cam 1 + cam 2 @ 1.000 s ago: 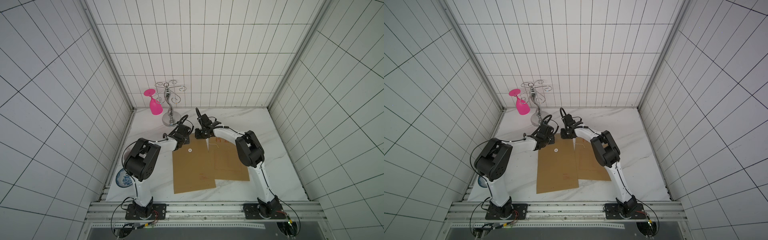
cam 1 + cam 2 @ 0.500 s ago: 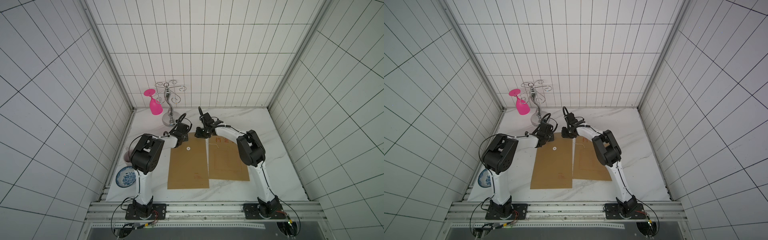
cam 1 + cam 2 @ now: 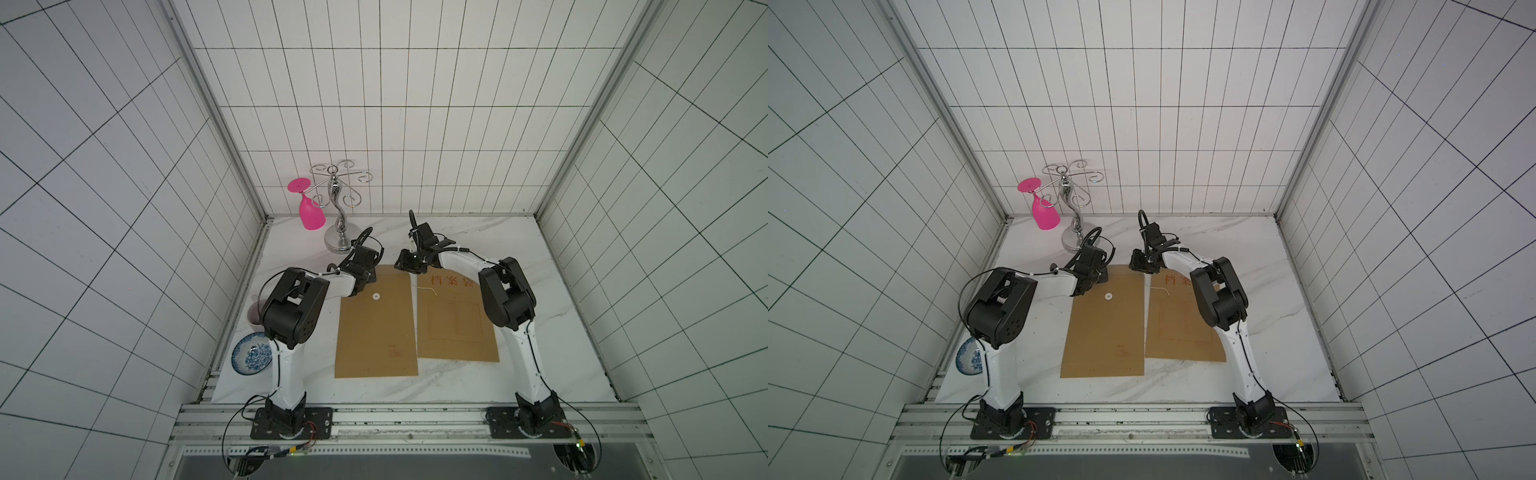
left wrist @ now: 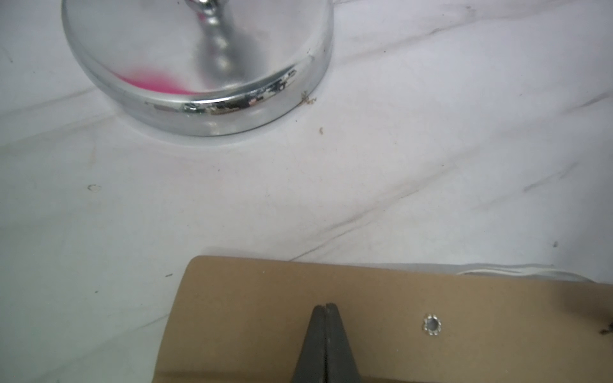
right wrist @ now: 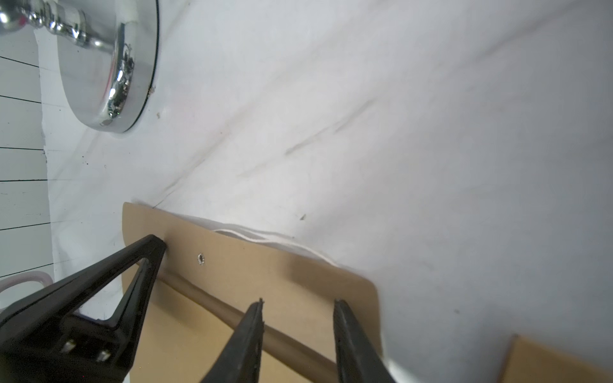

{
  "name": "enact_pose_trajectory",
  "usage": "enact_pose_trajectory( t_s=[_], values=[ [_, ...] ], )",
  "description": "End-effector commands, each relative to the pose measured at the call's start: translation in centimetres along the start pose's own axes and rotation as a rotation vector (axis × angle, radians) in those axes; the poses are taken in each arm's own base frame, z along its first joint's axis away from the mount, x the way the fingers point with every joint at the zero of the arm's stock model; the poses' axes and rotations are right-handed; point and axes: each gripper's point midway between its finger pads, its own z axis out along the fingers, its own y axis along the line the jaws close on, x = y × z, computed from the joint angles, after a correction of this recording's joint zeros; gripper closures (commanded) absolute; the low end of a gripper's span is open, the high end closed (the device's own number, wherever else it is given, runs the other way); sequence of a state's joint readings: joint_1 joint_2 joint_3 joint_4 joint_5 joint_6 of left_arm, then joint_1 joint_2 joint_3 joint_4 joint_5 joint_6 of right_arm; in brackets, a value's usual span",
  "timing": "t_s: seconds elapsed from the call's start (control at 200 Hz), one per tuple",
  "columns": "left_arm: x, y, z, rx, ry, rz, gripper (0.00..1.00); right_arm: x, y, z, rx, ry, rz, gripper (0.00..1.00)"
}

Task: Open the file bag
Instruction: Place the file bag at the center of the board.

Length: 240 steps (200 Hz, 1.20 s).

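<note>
Marble table (image 3: 540,257), tiled walls on three sides. Two brown bags lie flat on it, side by side and edge to edge: the file bag (image 3: 376,328) on the left arm's side, a second bag (image 3: 455,320) with red print partly under the right arm. The file bag's flap (image 4: 381,298) is turned out flat on the table at the far end, inner side up, so the closure looks undone. I judge the task mostly done, with at most the mouth left to spread; the mouth itself is not visible. Left gripper (image 4: 326,306): fingers pressed together, tips down on the flap, pinning it rather than pinching it. Right gripper (image 5: 298,301): fingers apart, nothing between them, at the flap's other end by the fold; touching or just above, cannot tell. Chrome stand (image 3: 338,242) sits just beyond the flap, near both grippers, and is the one thing likely to be knocked. A pink glass (image 3: 311,212) hangs from it upside down. Bowl (image 3: 252,354) and mug (image 3: 253,318) are at the left edge, well clear. Small things: a white disc (image 3: 375,296) on the bag with no thread on it, a loose string (image 3: 428,289) on the second bag, a rivet (image 4: 431,325) in the flap.
</note>
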<state>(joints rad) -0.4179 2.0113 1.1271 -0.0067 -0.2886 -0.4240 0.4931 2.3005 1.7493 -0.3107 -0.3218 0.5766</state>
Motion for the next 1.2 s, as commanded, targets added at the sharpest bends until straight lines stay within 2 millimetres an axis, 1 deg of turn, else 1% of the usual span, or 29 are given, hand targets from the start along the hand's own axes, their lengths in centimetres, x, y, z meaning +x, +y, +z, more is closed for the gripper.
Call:
enact_pose_trajectory(
  t_s=[0.0, 0.08, 0.155, 0.23, 0.265, 0.355, 0.435, 0.495, 0.575, 0.605, 0.64, 0.695, 0.755, 0.82, 0.86, 0.92, 1.005, 1.069, 1.134, 1.194],
  values=[
    [2.7, 1.8, 1.0, -0.071, 0.064, 0.033, 1.0, 0.4, -0.7, -0.7, 0.007, 0.015, 0.015, 0.61],
    [2.2, 2.1, 0.7, -0.09, 0.053, 0.037, 1.0, 0.2, -0.2, -0.7, -0.002, 0.019, 0.014, 0.59],
    [1.8, 2.1, 0.4, -0.092, 0.045, 0.041, 1.0, -0.2, 0.3, -1.4, -0.005, 0.014, 0.004, 0.55],
    [1.4, 1.7, 0.0, -0.078, 0.035, 0.039, 1.0, -0.7, 1.0, -3.1, -0.01, -0.01, -0.021, 0.47],
    [1.3, 1.3, -0.3, -0.067, 0.032, 0.041, 1.0, -1.0, 1.3, -4.2, -0.004, -0.029, -0.036, 0.42],
    [0.6, -0.3, -1.3, -0.03, 0.008, 0.065, 0.83, -1.7, 1.8, -7.7, 0.024, -0.077, -0.075, 0.3],
    [0.1, -1.9, -2.5, 0.0, -0.018, 0.094, 0.7, -1.6, 1.7, -10.7, 0.068, -0.107, -0.09, 0.26],
    [-0.3, -2.7, -3.3, 0.018, -0.027, 0.095, 0.64, -1.0, 1.1, -12.8, 0.1, -0.126, -0.085, 0.25],
    [-1.1, -3.0, -4.8, 0.023, -0.051, 0.079, 0.58, 0.8, 0.3, -15.2, 0.117, -0.138, -0.075, 0.25],
    [-1.3, -3.1, -5.4, 0.025, -0.06, 0.075, 0.56, 1.8, -0.1, -15.8, 0.122, -0.132, -0.063, 0.25],
    [-1.7, -3.0, -6.2, 0.027, -0.071, 0.067, 0.56, 2.9, -0.2, -16.6, 0.11, -0.126, -0.052, 0.26],
    [-2.0, -2.7, -7.5, 0.022, -0.076, 0.051, 0.55, 5.1, -0.3, -17.4, 0.09, -0.118, -0.036, 0.29],
    [-1.8, -2.2, -9.1, 0.022, -0.068, 0.029, 0.55, 7.8, -0.1, -17.5, 0.073, -0.1, -0.041, 0.32],
    [-0.9, -1.4, -10.7, 0.018, -0.053, 0.006, 0.55, 10.6, 0.1, -17.2, 0.074, -0.064, -0.05, 0.33],
    [0.0, -0.7, -11.7, 0.014, -0.036, -0.009, 0.55, 12.2, 0.2, -16.9, 0.073, -0.045, -0.053, 0.35],
    [2.1, 0.1, -12.8, 0.042, 0.002, -0.041, 0.6, 14.0, 0.1, -16.1, 0.069, -0.028, -0.045, 0.41],
    [5.2, 0.9, -14.2, 0.077, 0.045, -0.093, 0.65, 16.0, -0.1, -14.5, 0.049, 0.003, -0.013, 0.45],
    [7.4, 0.9, -15.0, 0.12, 0.064, -0.109, 0.67, 17.1, 0.2, -13.4, 0.04, 0.022, -0.013, 0.47],
    [8.8, 0.6, -15.4, 0.158, 0.079, -0.121, 0.7, 17.9, 0.5, -12.3, 0.044, 0.041, -0.029, 0.48],
    [9.4, 1.0, -15.3, 0.151, 0.086, -0.134, 0.71, 18.3, 0.6, -11.2, 0.05, 0.058, -0.036, 0.49]
  ],
)
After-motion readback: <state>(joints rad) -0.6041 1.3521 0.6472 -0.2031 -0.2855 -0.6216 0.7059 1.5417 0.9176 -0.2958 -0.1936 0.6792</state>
